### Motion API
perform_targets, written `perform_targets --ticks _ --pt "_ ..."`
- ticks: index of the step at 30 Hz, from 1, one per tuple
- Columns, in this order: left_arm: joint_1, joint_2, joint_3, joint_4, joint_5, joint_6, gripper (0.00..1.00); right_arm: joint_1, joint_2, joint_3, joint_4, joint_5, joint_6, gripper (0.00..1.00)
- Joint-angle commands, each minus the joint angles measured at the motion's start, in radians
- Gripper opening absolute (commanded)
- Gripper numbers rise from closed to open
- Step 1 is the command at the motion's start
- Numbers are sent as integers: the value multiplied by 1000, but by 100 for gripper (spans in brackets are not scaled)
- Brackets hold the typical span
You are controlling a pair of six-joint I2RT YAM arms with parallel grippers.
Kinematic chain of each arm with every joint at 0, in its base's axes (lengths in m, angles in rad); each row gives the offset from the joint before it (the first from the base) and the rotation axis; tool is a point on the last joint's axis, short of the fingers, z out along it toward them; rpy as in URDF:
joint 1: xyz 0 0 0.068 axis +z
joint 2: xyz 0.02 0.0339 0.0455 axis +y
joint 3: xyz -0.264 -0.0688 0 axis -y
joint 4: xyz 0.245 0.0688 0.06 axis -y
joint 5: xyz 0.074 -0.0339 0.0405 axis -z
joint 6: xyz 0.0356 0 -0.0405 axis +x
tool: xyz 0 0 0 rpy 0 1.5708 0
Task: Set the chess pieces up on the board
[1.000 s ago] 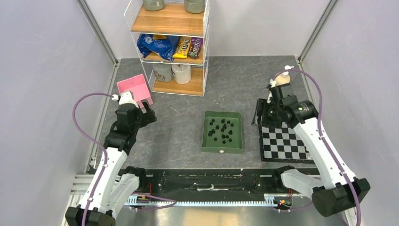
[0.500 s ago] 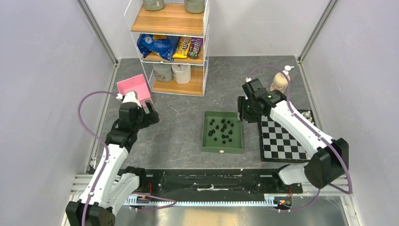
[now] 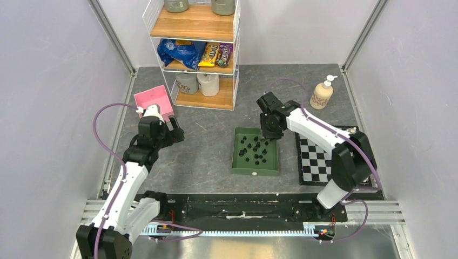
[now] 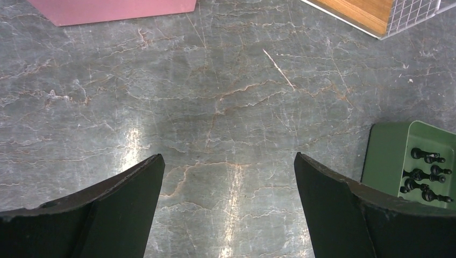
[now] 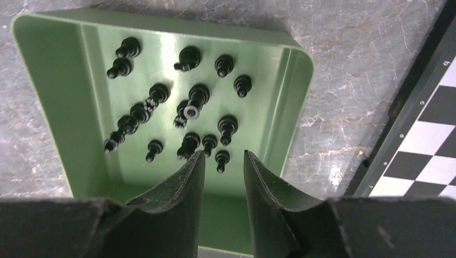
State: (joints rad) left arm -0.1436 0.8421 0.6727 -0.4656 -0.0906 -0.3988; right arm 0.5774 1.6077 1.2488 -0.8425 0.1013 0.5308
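Only the white pieces are set up yet, as far as I can see from here. The board [image 3: 324,162] lies flat toward the right edge of the surface [image 3: 210,145], and white pieces show at its right side, beside the right arm. The other chess pieces [image 5: 191,107], all black in the wrist view, are in the green tray [image 5: 48,107] at the middle of the surface, all standing upright. So all of those pieces remain to be carried across (a long job, I'd judge). A small pale speck sits at the tray's near rim, but it is too small for me to say what it is.

The right end effector [image 5: 224,161] hangs over the tray on the side toward the board. Its fingers are a narrow gap apart with nothing between them, and a couple of pieces stand just below the tips. I'd guess it is picking out a first black piece. The left end effector [image 4: 227,158] is spread wide and empty over bare surface, near the pink box [image 3: 154,100] by the left edge.

As for writing, the yellow and brown sweet packets [image 3: 216,54] on the shelf rack [image 3: 194,24] at the far edge look like M&M's. The cream pump bottle [image 3: 322,95] in the far right corner shows a pattern I can't read. Neither can I make out the tiny mark on the board's border.
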Motion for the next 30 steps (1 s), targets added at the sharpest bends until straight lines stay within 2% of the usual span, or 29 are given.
perform_targets --ticks 1,8,30 --pt "-1 14 38 31 35 23 98 3 66 56 53 57 12 40" --pt "-1 14 38 31 34 23 97 2 168 78 71 102 4 32" --pt "-1 26 38 30 37 20 96 3 248 73 86 127 1 31"
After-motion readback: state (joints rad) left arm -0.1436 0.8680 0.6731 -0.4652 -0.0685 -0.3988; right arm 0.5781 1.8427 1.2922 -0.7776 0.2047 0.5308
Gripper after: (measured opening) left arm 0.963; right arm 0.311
